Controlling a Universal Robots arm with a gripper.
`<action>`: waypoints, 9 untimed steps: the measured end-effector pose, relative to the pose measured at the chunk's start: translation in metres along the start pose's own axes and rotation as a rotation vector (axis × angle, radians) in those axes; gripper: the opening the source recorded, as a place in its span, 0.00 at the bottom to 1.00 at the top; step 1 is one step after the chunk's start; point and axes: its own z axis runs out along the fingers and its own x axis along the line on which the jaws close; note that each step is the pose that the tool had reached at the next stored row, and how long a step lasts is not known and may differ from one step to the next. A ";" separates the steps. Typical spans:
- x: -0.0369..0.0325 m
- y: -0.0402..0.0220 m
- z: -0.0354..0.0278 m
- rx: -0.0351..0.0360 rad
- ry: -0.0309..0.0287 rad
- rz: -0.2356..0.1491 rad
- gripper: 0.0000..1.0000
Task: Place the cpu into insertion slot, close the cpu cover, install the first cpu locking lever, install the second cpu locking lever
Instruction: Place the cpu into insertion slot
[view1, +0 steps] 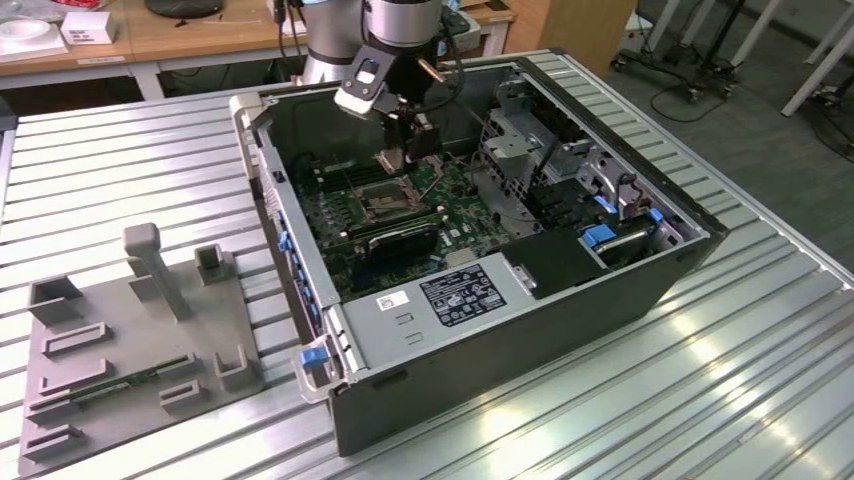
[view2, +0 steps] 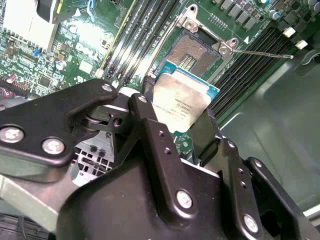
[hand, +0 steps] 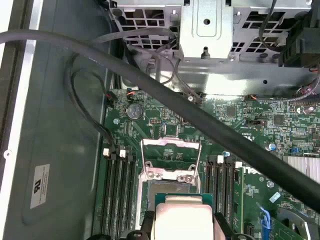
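My gripper (view1: 404, 152) hangs inside the open computer case, shut on the cpu (view2: 183, 101), a small square chip with a silver-tan top. Its black fingers (view2: 150, 122) clamp the chip's two opposite edges. The chip is tilted and sits just above and beside the insertion slot (view2: 196, 53), whose tan pin field lies bare in the green board. In the first wrist view the cpu (hand: 182, 220) is at the near edge of the insertion slot (hand: 146, 197). The cpu cover (hand: 170, 156) stands flipped up behind it. A thin locking lever (view2: 260, 53) sticks out sideways, released.
Long black memory slots (view2: 135, 35) flank the socket on both sides. A thick black cable (hand: 200, 120) crosses above the board, with a metal drive cage (hand: 205, 30) beyond. The case wall (view1: 267, 150) rises near the arm. A grey fixture plate (view1: 134, 350) lies at the exterior view's left.
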 end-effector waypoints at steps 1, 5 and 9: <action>0.0000 0.0000 0.0004 -0.0002 0.0002 0.001 0.54; 0.0000 -0.0001 0.0012 -0.0002 -0.0002 0.004 0.54; 0.0000 -0.0001 0.0018 0.0005 0.0000 0.004 0.54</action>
